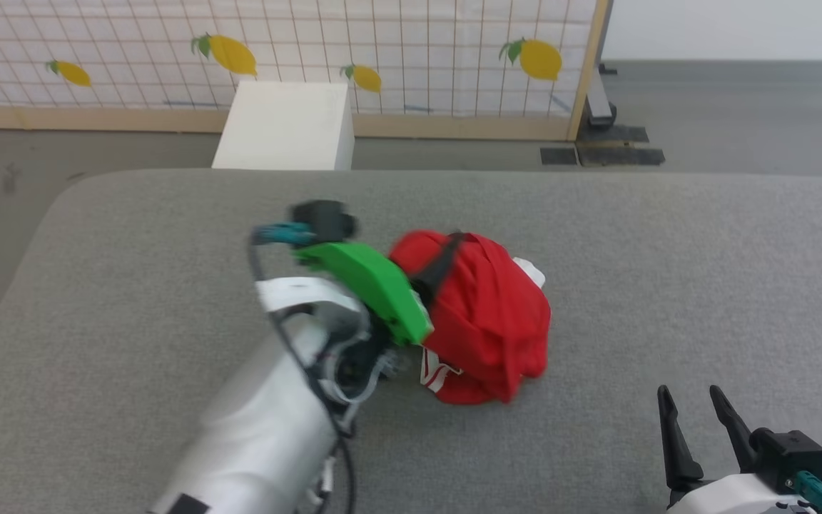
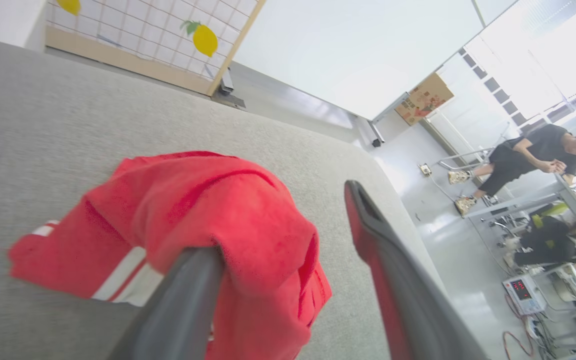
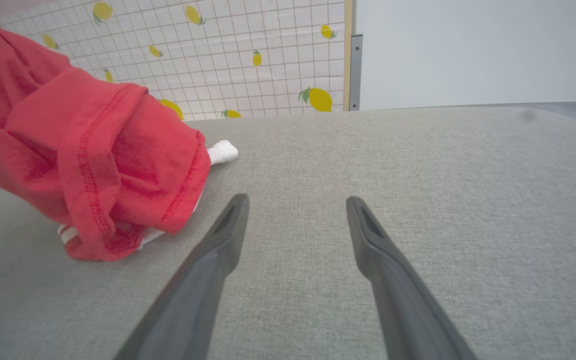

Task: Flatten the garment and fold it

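Head view, crumpled garment (image 1: 486,314) on grey table (image 1: 133,285), left claw (image 2: 288,220) spread, draped by the garment, right claw (image 1: 689,392) spread nearby.

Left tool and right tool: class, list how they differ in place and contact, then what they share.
The left tool reaches forward to the garment; the right tool sits back over bare grey surface. Red cloth drapes over one finger of the left tool; the right tool touches no cloth. Both stand open, with long dark fingers.
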